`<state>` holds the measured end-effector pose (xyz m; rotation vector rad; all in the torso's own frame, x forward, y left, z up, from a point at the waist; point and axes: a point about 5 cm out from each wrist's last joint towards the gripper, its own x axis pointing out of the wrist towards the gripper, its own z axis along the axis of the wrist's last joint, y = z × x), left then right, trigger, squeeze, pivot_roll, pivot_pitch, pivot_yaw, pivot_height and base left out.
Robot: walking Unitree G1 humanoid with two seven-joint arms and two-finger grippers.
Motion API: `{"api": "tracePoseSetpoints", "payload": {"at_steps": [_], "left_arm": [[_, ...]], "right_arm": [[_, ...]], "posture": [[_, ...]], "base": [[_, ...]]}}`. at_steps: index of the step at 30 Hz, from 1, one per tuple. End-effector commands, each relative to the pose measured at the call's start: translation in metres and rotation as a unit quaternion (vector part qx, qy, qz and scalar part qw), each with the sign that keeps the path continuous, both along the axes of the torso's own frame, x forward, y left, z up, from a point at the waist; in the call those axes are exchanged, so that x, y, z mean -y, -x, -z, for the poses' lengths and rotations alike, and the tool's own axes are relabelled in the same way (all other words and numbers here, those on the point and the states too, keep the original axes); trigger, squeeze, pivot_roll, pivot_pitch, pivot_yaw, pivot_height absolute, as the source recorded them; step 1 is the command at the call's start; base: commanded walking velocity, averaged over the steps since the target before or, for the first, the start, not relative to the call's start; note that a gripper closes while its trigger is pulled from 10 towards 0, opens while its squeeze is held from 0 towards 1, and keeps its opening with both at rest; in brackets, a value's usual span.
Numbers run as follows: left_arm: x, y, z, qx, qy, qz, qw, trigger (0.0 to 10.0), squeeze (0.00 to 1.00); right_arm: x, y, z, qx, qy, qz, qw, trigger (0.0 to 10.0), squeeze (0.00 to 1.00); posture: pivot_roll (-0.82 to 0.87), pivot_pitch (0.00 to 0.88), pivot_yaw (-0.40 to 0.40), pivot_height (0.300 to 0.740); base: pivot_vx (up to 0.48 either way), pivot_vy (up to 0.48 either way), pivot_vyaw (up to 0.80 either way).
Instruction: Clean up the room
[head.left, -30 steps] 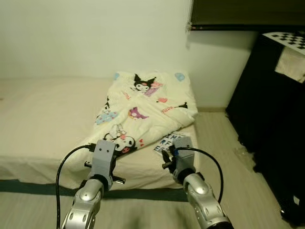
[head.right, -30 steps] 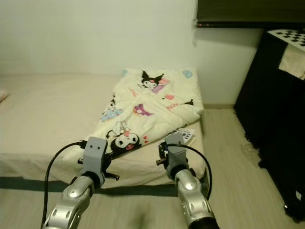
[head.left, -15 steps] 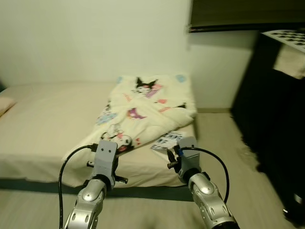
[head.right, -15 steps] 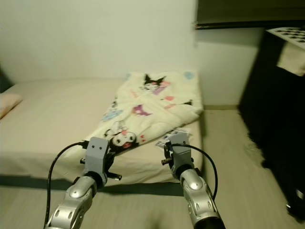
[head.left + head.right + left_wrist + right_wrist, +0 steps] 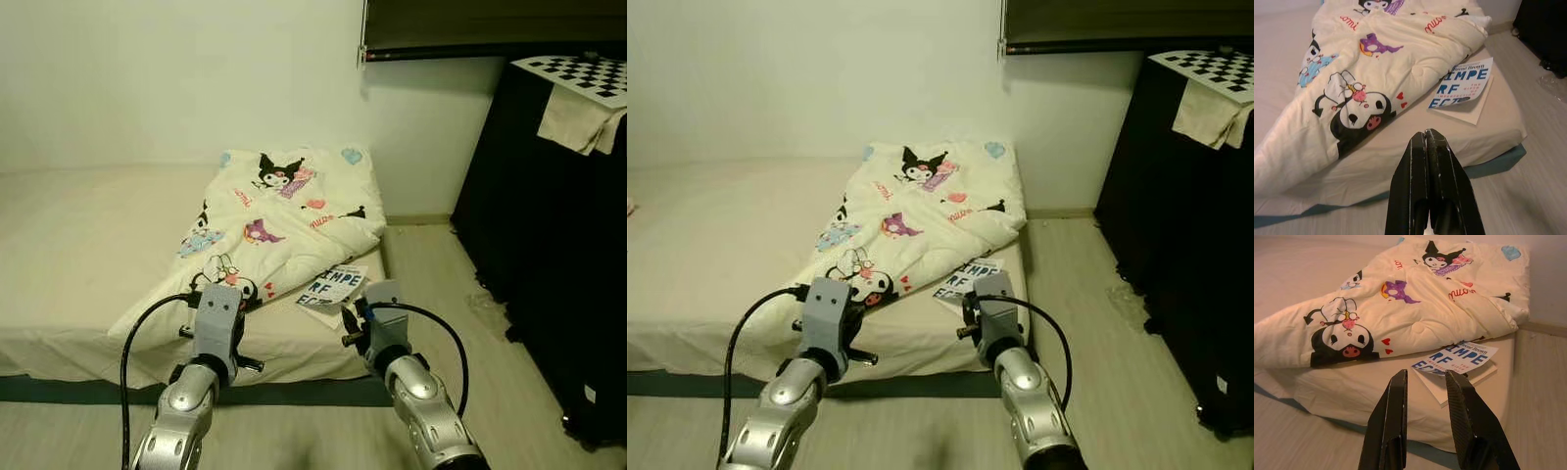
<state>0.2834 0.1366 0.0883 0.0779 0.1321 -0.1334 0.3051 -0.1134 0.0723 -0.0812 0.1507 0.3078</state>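
Book [image 5: 331, 290] with large blue letters on its white cover lies flat on the near right corner of a low bed [image 5: 78, 245], just beside the lower edge of a rumpled cream blanket [image 5: 265, 230] printed with cartoon characters. The blanket runs from the wall down toward the front edge of the bed, on its right half. Both silver arms are raised over the wooden floor [image 5: 441, 284] in front of the bed. The left gripper [image 5: 1426, 139] has its two black fingers pressed together, holding nothing. The right gripper [image 5: 1425, 379] has its fingers spread apart, empty, pointing toward the book. A black cabinet [image 5: 549, 225] stands to the right, with a checkerboard sheet [image 5: 573, 73] and a pale cloth [image 5: 578, 119] on top.
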Motion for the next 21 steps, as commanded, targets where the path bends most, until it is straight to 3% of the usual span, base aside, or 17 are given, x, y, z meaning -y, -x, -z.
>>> {"api": "tracePoseSetpoints", "payload": {"at_steps": [1,5,6,8,9,10,11,14,21], "left_arm": [[-0.002,0.0,0.003,-0.005,-0.004,0.001,1.0,10.0,0.0],[-0.003,0.0,0.002,-0.003,-0.004,-0.001,1.0,10.0,0.0],[-0.004,0.0,0.002,-0.002,-0.004,-0.004,1.0,10.0,0.0],[-0.004,0.0,0.002,-0.002,-0.004,-0.004,1.0,10.0,0.0],[-0.008,0.0,0.002,-0.001,-0.002,-0.015,1.0,10.0,0.0],[-0.008,0.0,0.002,-0.001,-0.002,-0.015,1.0,10.0,0.0],[-0.013,0.0,0.003,-0.002,-0.001,-0.028,1.0,10.0,0.0],[-0.021,0.0,0.003,-0.001,0.0,-0.044,0.999,10.0,0.0],[-0.022,-0.001,0.003,0.002,0.002,-0.05,0.999,10.0,0.0]], "right_arm": [[0.001,0.002,0.005,-0.008,0.003,0.005,1.0,10.0,0.0],[0.009,0.0,0.006,-0.001,0.026,0.037,0.999,10.0,0.0],[0.018,-0.002,0.004,0.014,0.04,0.077,0.996,10.0,0.0],[0.018,-0.002,0.004,0.014,0.04,0.077,0.996,10.0,0.0],[0.032,-0.004,0.0,0.032,0.046,0.126,0.99,10.0,0.0],[0.032,-0.004,0.0,0.032,0.046,0.126,0.99,10.0,0.0],[0.043,-0.004,-0.001,0.041,0.042,0.162,0.985,10.0,0.0],[0.052,-0.001,0.001,0.034,0.028,0.184,0.982,10.0,0.0],[0.045,0.0,0.003,0.025,0.015,0.166,0.986,10.0,0.0]], "posture": [[-0.04,0.089,0.06,0.74],[-0.04,0.092,0.059,0.74],[-0.04,0.094,0.059,0.74],[-0.04,0.094,0.059,0.74],[-0.04,0.096,0.059,0.74],[-0.04,0.096,0.059,0.74],[-0.04,0.096,0.059,0.74],[-0.04,0.098,0.058,0.74],[-0.05,0.1,0.055,0.74]], "base": [[0.431,0.0,0.0],[0.444,0.0,0.0],[0.45,0.0,0.0],[0.45,0.0,0.0],[0.442,0.0,0.0],[0.442,0.0,0.0],[0.446,0.0,0.0],[0.449,0.0,0.0],[0.449,0.0,0.0]]}}
